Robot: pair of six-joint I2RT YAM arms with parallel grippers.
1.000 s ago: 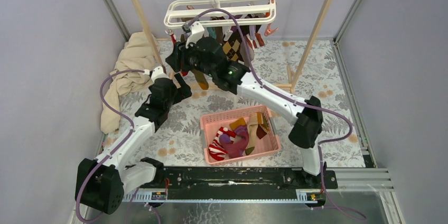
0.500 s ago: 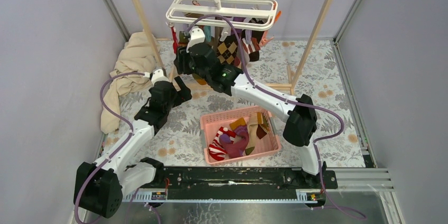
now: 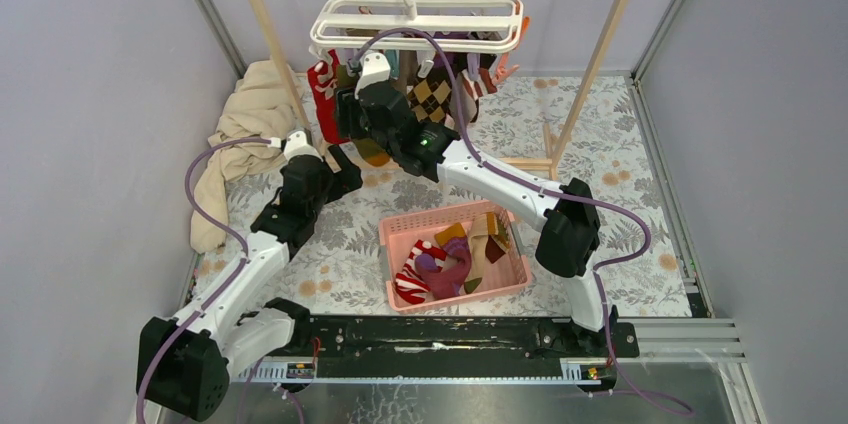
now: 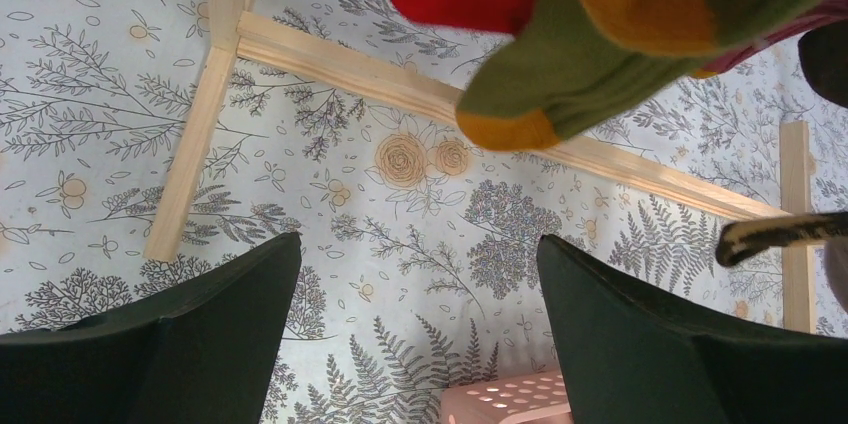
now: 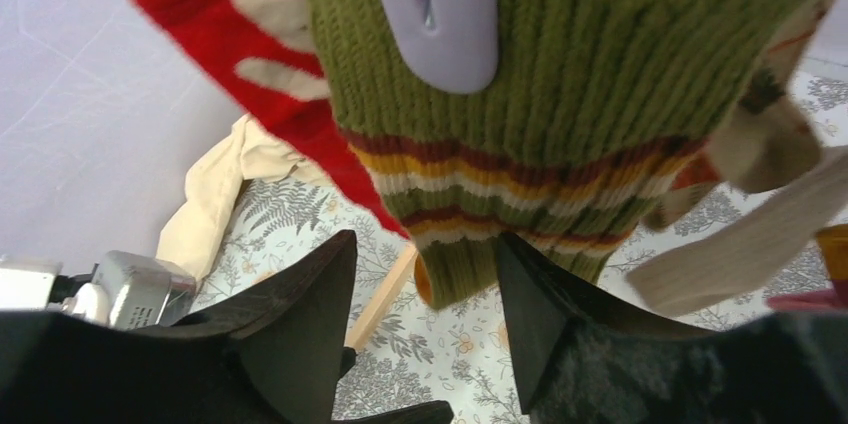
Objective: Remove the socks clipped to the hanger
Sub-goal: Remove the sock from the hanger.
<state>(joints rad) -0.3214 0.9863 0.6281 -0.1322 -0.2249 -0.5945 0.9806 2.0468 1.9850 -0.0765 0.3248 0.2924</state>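
From above, the white hanger (image 3: pixel 420 20) hangs from a metal rail (image 3: pixel 266 24), with socks (image 3: pixel 432 94) clipped under it. More socks lie in a pink basket (image 3: pixel 386 244) on the bench (image 3: pixel 620 174).

In the left wrist view, the left jaws are wide apart and hold nothing. A green and orange sock (image 4: pixel 560 74) dangles above.

In the right wrist view, the right jaws stand apart around a green striped cuff (image 5: pixel 560 104) that is held by a purple clip (image 5: pixel 440 14).
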